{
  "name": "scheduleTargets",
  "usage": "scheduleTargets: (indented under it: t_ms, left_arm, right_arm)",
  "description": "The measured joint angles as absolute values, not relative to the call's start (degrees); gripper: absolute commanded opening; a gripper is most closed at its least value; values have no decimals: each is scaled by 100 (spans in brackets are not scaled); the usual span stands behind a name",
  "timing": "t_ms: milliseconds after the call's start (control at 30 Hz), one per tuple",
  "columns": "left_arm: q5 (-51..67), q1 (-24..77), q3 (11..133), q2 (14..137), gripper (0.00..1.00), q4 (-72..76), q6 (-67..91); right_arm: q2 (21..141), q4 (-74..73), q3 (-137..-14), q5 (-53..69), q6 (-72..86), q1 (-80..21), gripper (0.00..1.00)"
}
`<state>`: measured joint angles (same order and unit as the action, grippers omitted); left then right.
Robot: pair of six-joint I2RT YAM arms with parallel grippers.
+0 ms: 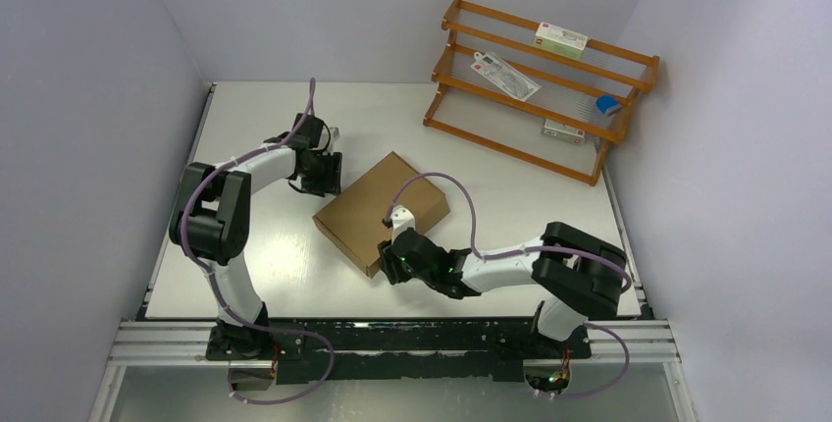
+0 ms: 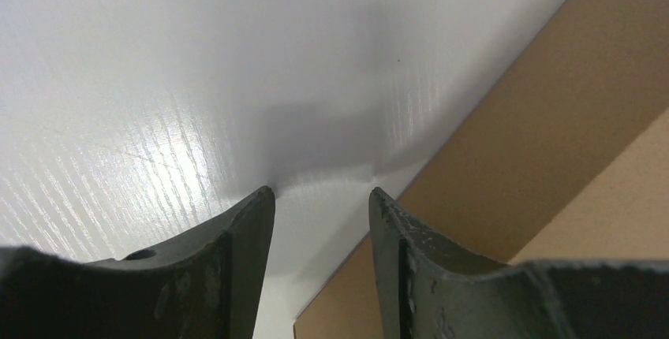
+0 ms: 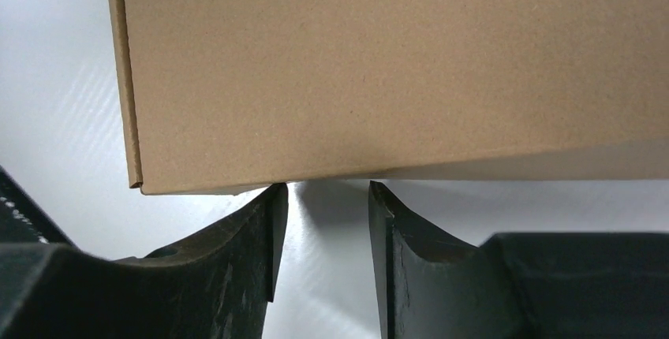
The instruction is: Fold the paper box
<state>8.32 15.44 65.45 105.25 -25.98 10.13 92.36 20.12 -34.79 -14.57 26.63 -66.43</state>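
Mid-desk, brown box (image 1: 378,208) sits closed, turned diagonal, long axis near-left to far-right.
Right gripper (image 3: 327,189) faces its near long side, jaws part-open and empty, tips just short of the cardboard; left gripper (image 2: 322,193) is beside the far side, jaws apart over bare desk (image 1: 510,206).

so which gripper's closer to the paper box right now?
Right. The right gripper sits at the near edge of the paper box; the left gripper hovers beside its far-left side, over the table.
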Motion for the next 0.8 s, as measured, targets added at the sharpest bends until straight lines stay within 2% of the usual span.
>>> scheduleTargets:
  t_ms: [533, 700, 800]
  left_arm:
    - [777, 1531, 6637, 10556, 55, -3006, 1057]
    - [779, 1531, 6637, 10554, 55, -3044, 1055]
    - [779, 1531, 6637, 10554, 55, -3050, 1055]
  right_arm:
    - [8696, 1730, -3146, -1284, 1885, -6451, 50]
    - [8742, 1723, -3157, -1111, 1806, -6490, 56]
    - [8792, 1704, -3170, -1044, 1761, -6501, 57]
